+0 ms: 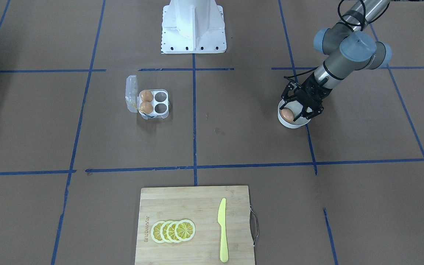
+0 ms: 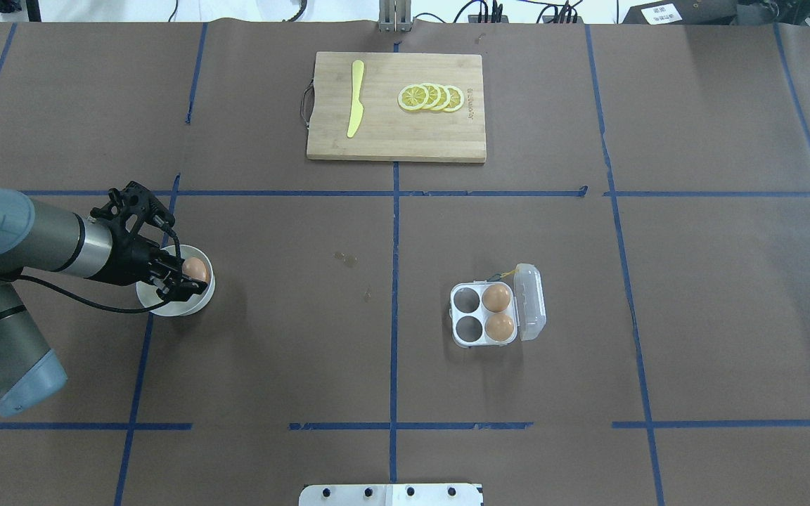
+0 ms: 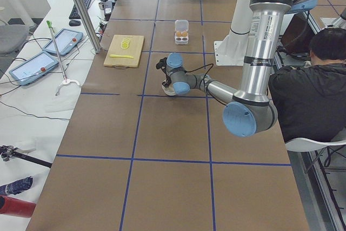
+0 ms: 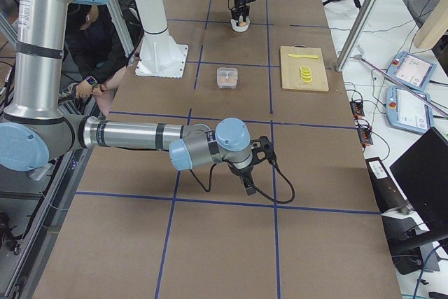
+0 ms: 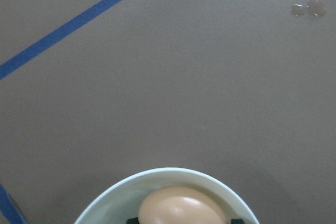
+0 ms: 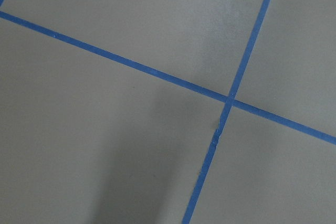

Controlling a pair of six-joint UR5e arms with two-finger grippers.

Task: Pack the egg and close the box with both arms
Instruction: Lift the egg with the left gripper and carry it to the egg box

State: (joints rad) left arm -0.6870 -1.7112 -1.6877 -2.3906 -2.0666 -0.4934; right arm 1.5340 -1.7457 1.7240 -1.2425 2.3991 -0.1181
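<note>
Left gripper (image 1: 293,112): narrowed onto the egg (image 5: 182,205), pads against both its flanks, so I judge it gripped, down inside the white bowl (image 5: 157,176). Step: pick-up. Next: a straight lift, then a carry to the box (image 2: 466,299), well apart (lid open, two cells free). Right gripper (image 4: 250,185): high over the table, open, how far cannot be told.

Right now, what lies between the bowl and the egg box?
Nothing solid. In the overhead view the stretch from bowl to box is bare brown paper, crossed by one blue tape line, with a few small spots.
</note>
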